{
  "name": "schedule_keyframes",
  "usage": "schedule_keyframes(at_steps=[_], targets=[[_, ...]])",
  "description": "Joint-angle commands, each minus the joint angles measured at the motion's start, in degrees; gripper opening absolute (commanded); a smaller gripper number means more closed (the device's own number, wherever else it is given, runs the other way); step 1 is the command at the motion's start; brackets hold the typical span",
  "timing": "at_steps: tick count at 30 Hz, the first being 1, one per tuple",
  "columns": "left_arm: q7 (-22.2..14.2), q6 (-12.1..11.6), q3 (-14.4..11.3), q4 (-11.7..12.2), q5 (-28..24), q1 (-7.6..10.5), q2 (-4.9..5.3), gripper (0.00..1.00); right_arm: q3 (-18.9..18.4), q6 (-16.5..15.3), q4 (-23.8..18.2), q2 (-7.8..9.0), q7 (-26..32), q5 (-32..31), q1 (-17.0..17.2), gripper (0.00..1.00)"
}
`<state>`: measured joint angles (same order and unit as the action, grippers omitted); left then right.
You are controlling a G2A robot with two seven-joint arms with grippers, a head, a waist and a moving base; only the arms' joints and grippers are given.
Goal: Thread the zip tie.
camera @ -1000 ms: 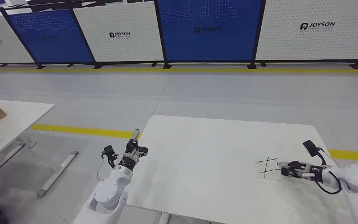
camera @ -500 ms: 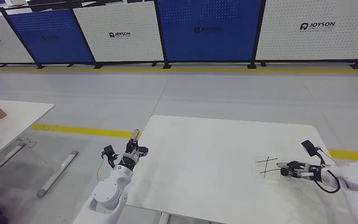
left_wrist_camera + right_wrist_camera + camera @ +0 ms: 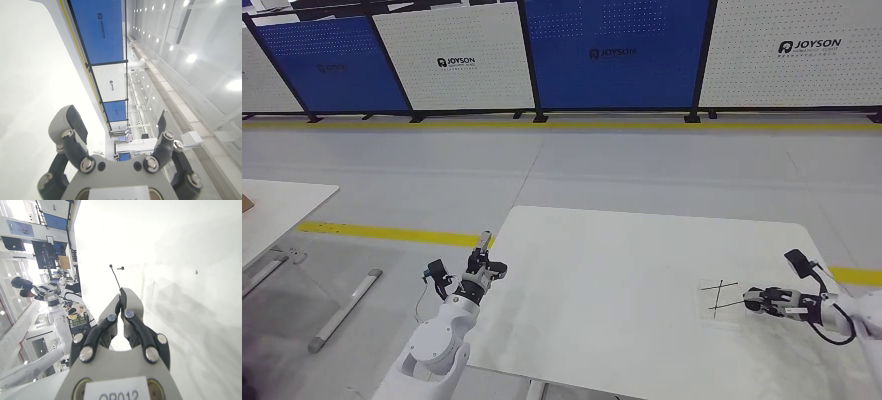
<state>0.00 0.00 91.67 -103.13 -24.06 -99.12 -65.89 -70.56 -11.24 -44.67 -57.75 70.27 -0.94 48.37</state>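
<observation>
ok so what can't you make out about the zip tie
Thin black plastic zip tie, right wrist view: its tail end is hidden inside the shut right end effector.
Small black piece beyond it, same view: too small to identify.
Black lines on the white table, top view: too small to count ties.

White table (image 3: 622, 270); thin black zip ties (image 3: 722, 290) lie crossed near right edge
</observation>
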Motion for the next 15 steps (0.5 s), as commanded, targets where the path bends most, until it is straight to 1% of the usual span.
schedule_keyframes(at_steps=[1,3,6,9,12,13,15], targets=[[0.0,0.0,0.0,0.0,0.0,0.0,0.0,1.0,-0.9,-1.1,-0.1,0.28,0.7,1.4,0.5,0.0],[0.0,0.0,0.0,0.0,0.0,0.0,0.0,1.0,-2.0,-2.5,-0.2,0.61,1.9,3.3,1.1,0.0],[0.0,0.0,0.0,0.0,0.0,0.0,0.0,1.0,-4.2,-5.4,-0.7,1.2,4.4,7.7,2.5,0.0],[0.0,0.0,0.0,0.0,0.0,0.0,0.0,1.0,-7.2,-8.0,-1.8,1.82,6.7,13.7,4.4,0.0],[0.0,0.0,0.0,0.0,0.0,0.0,0.0,1.0,-9.9,-8.2,-4.4,2.32,7.2,18.7,7.3,0.0],[0.0,0.0,0.0,0.0,0.0,0.0,0.0,1.0,-10.3,-8.2,-4.9,2.42,7.6,19.4,7.9,0.0],[0.0,0.0,0.0,0.0,0.0,0.0,0.0,1.0,-10.3,-8.2,-4.9,2.42,7.6,19.4,7.9,0.0]])
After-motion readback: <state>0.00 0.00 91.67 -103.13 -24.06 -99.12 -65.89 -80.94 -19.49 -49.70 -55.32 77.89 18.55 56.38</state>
